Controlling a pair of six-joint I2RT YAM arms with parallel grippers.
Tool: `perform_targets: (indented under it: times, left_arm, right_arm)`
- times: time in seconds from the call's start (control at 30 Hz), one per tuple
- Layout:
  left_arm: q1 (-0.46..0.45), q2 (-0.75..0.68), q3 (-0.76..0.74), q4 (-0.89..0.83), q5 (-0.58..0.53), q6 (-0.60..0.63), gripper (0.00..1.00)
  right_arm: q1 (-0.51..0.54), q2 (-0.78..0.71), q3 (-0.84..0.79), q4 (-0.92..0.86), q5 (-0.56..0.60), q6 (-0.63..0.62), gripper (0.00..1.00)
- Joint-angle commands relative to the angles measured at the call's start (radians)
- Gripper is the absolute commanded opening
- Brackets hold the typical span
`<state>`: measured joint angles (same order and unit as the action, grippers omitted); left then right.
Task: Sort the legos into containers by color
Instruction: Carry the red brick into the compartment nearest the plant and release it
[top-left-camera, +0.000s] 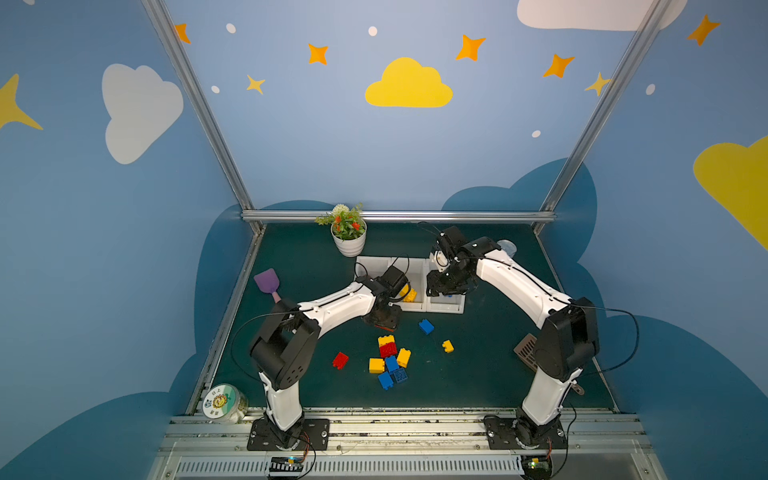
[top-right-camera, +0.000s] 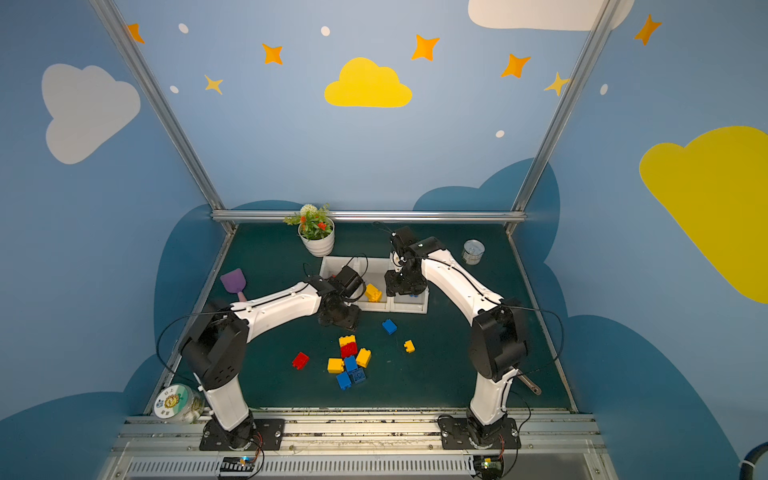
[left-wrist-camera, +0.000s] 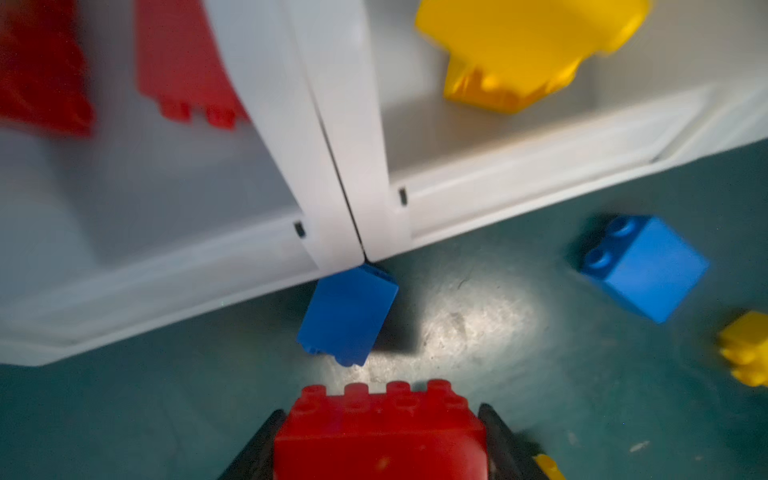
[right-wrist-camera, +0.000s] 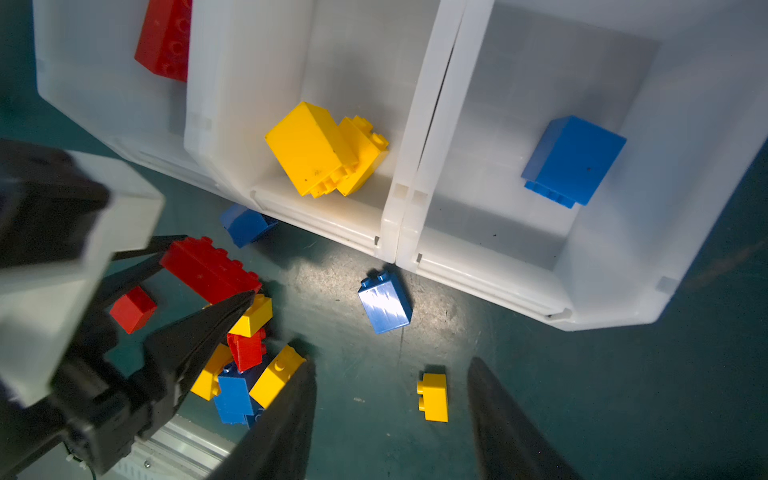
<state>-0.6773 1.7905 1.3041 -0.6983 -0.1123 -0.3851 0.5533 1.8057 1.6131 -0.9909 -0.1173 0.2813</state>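
My left gripper (top-left-camera: 380, 320) is shut on a long red lego (left-wrist-camera: 380, 432), held just above the mat in front of the containers (top-left-camera: 446, 308). These are three joined white bins: the left one (right-wrist-camera: 83, 83) holds two red legos (right-wrist-camera: 164, 39), the middle one yellow legos (right-wrist-camera: 324, 149), the right one a blue lego (right-wrist-camera: 573, 160). My right gripper (right-wrist-camera: 390, 365) hangs open and empty over the right bin's front. Loose legos lie on the mat: a mixed pile (top-left-camera: 388, 359), a red one (top-left-camera: 340, 360), a blue one (top-left-camera: 426, 326), a yellow one (top-left-camera: 447, 345). Another blue one (left-wrist-camera: 347, 316) rests against the bins' front.
A white flower pot (top-left-camera: 349, 239) stands behind the bins. A purple spatula (top-left-camera: 268, 282) lies at the left, a lidded jar (top-left-camera: 224, 403) at the front left corner, a silver can (top-right-camera: 473, 251) at the back right, and a brown slotted tool (top-left-camera: 525, 351) beside the right arm.
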Motion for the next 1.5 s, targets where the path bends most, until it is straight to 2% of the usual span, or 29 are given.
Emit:
perform_targets:
  times: [0.0,0.2,0.47,0.8,1.3,1.47]
  left_arm:
    - [0.044,-0.057,0.054,-0.027,-0.056,0.032,0.57]
    - [0.145,-0.057,0.097,-0.007,-0.061,0.053,0.57]
    - [0.241,0.027,0.209,0.014,-0.036,0.104,0.57]
    - [0.256,0.155,0.338,-0.010,-0.009,0.136,0.58]
    - [0.257,0.122,0.290,0.012,0.000,0.114,0.77]
    - [0.257,0.114,0.274,0.018,0.003,0.109,0.79]
  right_arm:
    - [-0.004,-0.039,-0.010,-0.002,-0.004,0.006,0.59]
    - [-0.004,-0.042,-0.013,0.000,-0.005,0.013,0.58]
    - [-0.002,-0.038,-0.012,-0.003,-0.009,0.026,0.58]
    - [0.001,-0.049,-0.022,-0.003,0.002,0.042,0.58]
    - [0.007,-0.055,-0.034,0.002,-0.003,0.048,0.58]
    - [0.008,-0.061,-0.042,0.004,0.000,0.052,0.58]
